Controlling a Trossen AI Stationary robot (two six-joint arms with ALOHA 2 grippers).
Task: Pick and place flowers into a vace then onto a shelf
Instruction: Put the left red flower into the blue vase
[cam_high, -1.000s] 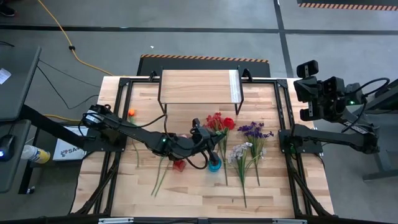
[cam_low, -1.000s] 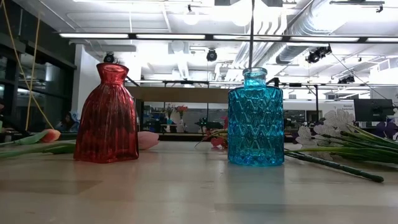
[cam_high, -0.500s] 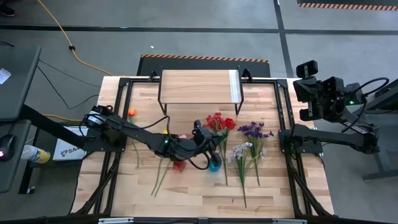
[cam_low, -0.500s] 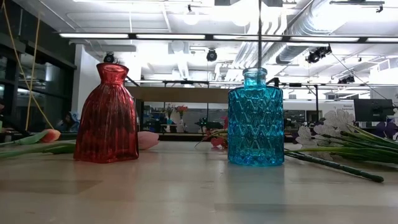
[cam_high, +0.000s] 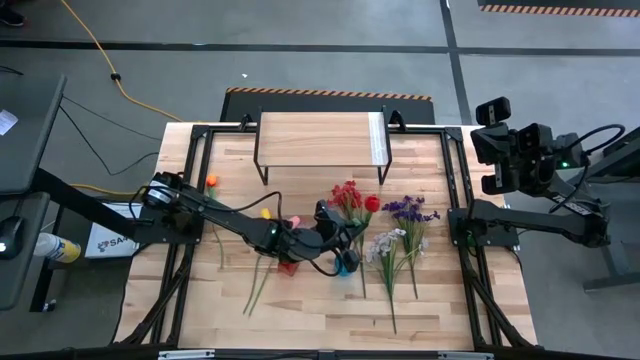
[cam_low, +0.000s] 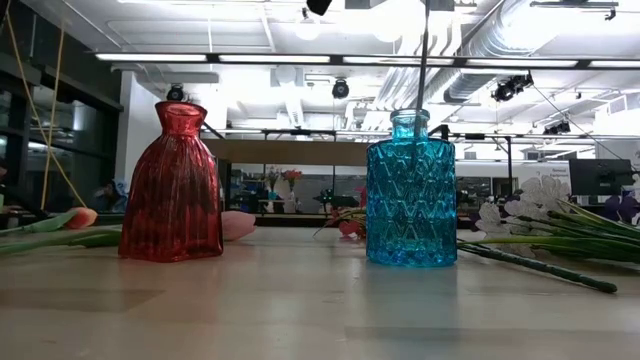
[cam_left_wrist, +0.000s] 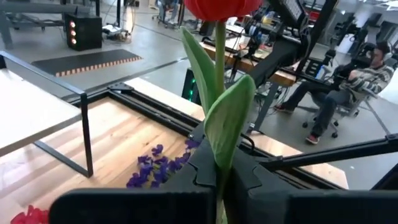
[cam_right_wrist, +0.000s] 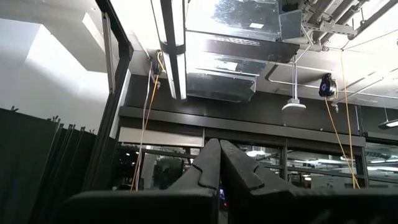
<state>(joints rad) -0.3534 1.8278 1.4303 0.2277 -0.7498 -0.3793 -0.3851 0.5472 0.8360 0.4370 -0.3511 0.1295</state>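
Two vases stand near the middle of the table (cam_high: 300, 330): a red vase (cam_low: 172, 185) on the left of the low view and a blue vase (cam_low: 411, 190) on the right. The left pincer (cam_high: 342, 238) hangs just above the blue vase, near the middle of the high view. Its two fingers are starting to open around the green stem of a red tulip (cam_left_wrist: 221, 74), which stands straight up between them in the left wrist view. In the low view a thin stem comes down from the top of the picture to the mouth of the blue vase.

More flowers lie flat on the table. A red bunch (cam_high: 347, 194) and purple flowers (cam_high: 408, 210) lie right of the middle, with whitish flowers (cam_high: 385, 243) just below them. An orange tulip (cam_high: 211, 182) lies on the left, and a yellow tulip (cam_high: 265, 213) sits close beside the left arm.

The shelf (cam_high: 318, 138) stands at the top middle of the high view, well apart from the vases. Its wooden top is bare. The lower part of the table is bare wood too.

The right pincer (cam_right_wrist: 219, 167) is lifted up at the far right of the high view, off the table edge. Its fingers are pressed together with nothing between them.
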